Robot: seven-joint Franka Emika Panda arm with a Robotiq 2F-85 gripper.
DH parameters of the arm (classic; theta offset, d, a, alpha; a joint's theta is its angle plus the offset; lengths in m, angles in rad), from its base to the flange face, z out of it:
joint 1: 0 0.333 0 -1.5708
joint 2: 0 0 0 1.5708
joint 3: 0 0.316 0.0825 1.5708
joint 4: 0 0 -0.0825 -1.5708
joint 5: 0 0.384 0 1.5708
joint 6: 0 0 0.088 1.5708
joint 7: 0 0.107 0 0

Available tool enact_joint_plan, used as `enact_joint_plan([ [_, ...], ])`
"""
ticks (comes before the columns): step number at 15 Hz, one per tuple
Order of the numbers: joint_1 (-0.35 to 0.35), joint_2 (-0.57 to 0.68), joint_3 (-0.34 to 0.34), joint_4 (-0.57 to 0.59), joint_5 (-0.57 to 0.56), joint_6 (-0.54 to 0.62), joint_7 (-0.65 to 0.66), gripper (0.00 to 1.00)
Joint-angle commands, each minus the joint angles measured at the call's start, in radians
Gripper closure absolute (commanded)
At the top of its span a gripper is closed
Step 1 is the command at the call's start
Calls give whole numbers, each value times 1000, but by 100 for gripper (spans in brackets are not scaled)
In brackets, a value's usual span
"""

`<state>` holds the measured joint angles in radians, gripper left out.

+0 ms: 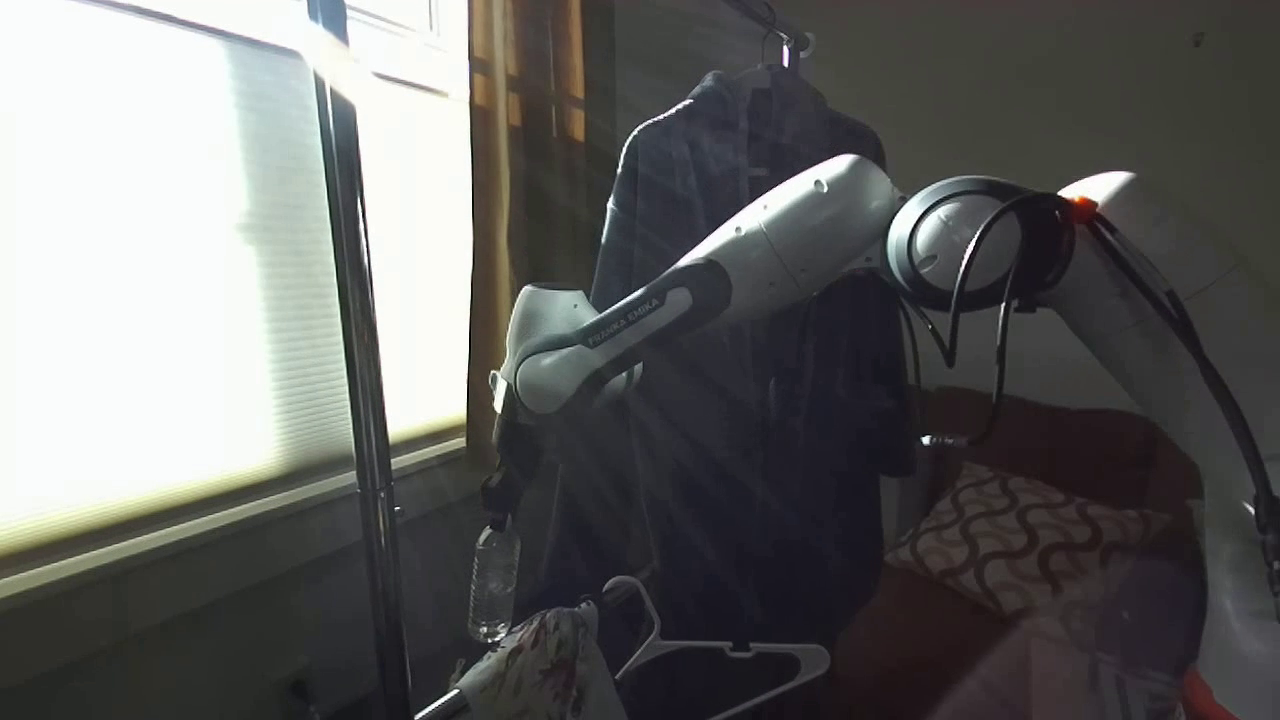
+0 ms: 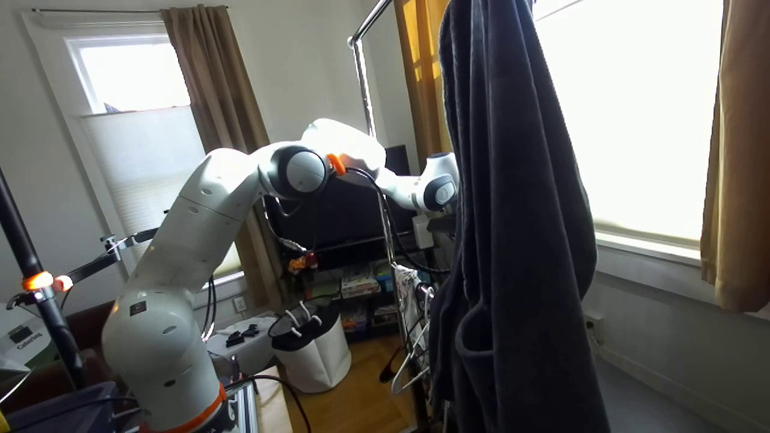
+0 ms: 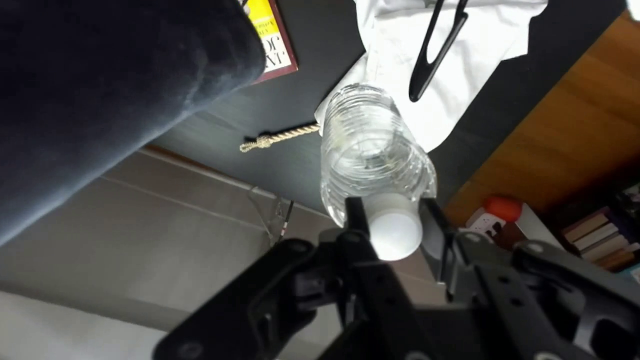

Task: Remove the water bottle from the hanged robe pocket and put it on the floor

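The clear water bottle (image 1: 494, 585) hangs upright in the air beside the dark robe (image 1: 740, 480) in an exterior view. In the wrist view the bottle (image 3: 367, 140) has its pale cap between the fingertips. My gripper (image 3: 394, 215) is shut on the bottle's cap and neck; it also shows dark above the bottle in an exterior view (image 1: 502, 500). The bottle is outside the robe, whose edge fills the upper left of the wrist view (image 3: 100, 100). In an exterior view the robe (image 2: 523, 228) hides the bottle and gripper. A wooden floor (image 2: 376, 385) shows there.
A metal rack post (image 1: 365, 420) stands near the window. A white hanger (image 1: 740, 648) and a patterned cloth (image 1: 550, 660) hang just below the bottle. A white cloth (image 3: 430, 90), a book (image 3: 272, 40) and a rope (image 3: 280, 137) show beneath the bottle. A white basket (image 2: 316, 355) stands on the floor.
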<state>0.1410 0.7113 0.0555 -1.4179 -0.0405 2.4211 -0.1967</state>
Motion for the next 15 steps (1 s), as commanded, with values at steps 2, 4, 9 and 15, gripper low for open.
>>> enact_joint_plan([
  [2,-35,288,21,280,24,-62,36,92],
  [4,-39,378,16,365,23,-91,46,92],
  [9,-47,540,20,578,36,-242,80,92],
  [15,-33,521,-14,525,10,-238,101,92],
])
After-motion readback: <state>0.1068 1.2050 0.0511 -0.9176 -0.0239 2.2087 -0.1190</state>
